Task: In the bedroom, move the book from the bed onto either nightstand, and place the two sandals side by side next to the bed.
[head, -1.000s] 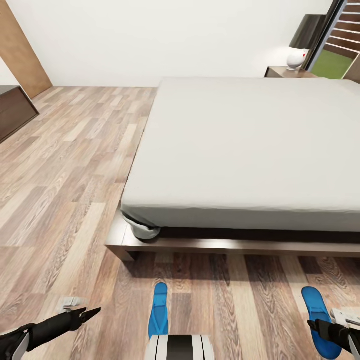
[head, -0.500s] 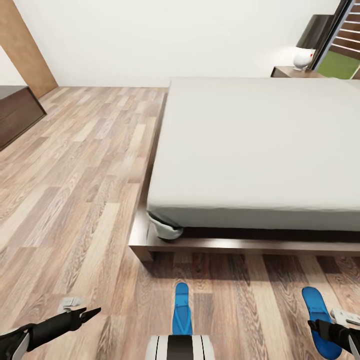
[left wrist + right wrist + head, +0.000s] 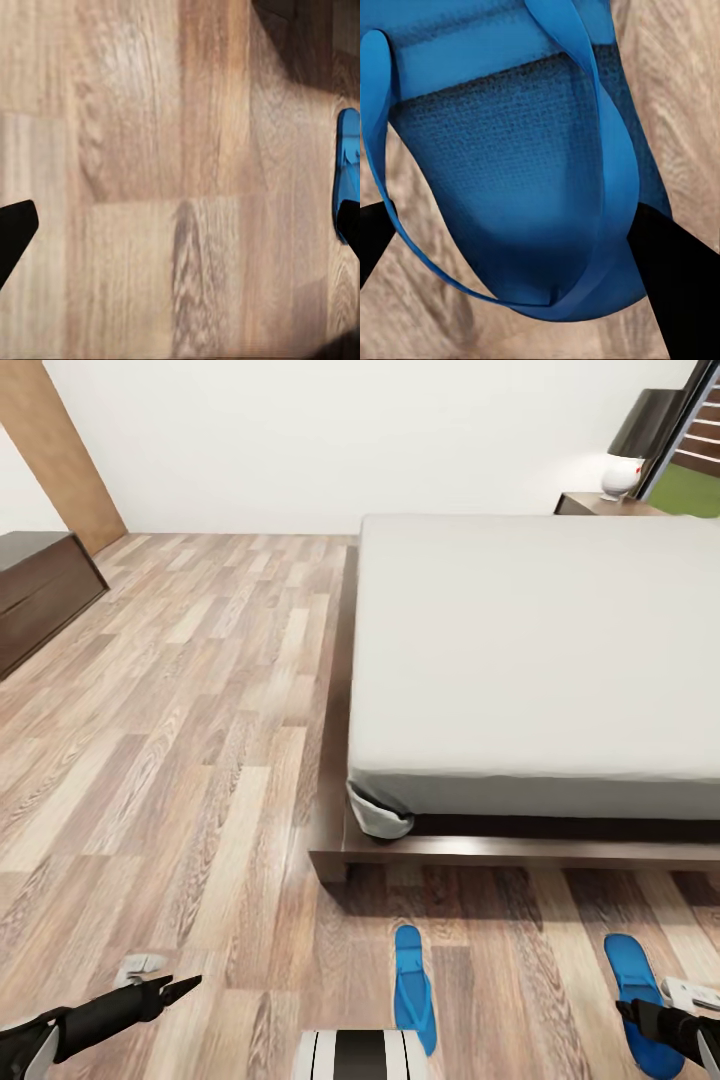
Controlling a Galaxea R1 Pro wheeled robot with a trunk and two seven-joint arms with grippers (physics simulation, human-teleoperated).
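At the far left of the head view, a dark brown cabinet (image 3: 40, 595) is seen against the wall, on the wood-plank floor (image 3: 180, 740). Low in that view, the left tool (image 3: 185, 987) is held just above the floor with its dark fingers wide apart at the tips. In the left wrist view, the two fingertips (image 3: 13, 232) are seen at opposite edges of the picture with bare planks between them, so the left tool is taken to be spread wide and holding nothing.

Near the middle, one blue sandal (image 3: 412, 998) is seen lying flat on the floor in front of the foot of the bed (image 3: 540, 650), just apart from the dark wooden frame; its edge is also caught in the left wrist view (image 3: 348, 172). The off-white mattress is seen bare where it is in view; the book cannot be made out.

Further right, the second sandal (image 3: 634, 1000) is seen, well apart from the first. The right tool (image 3: 640, 1015) is placed over it, and in the right wrist view the sandal's sole and strap (image 3: 510, 187) are seen between the two dark fingers (image 3: 675, 277), which are closed against its sides.

At the far right, behind the bed, a nightstand (image 3: 605, 506) is seen with a white lamp (image 3: 622, 477) on it.
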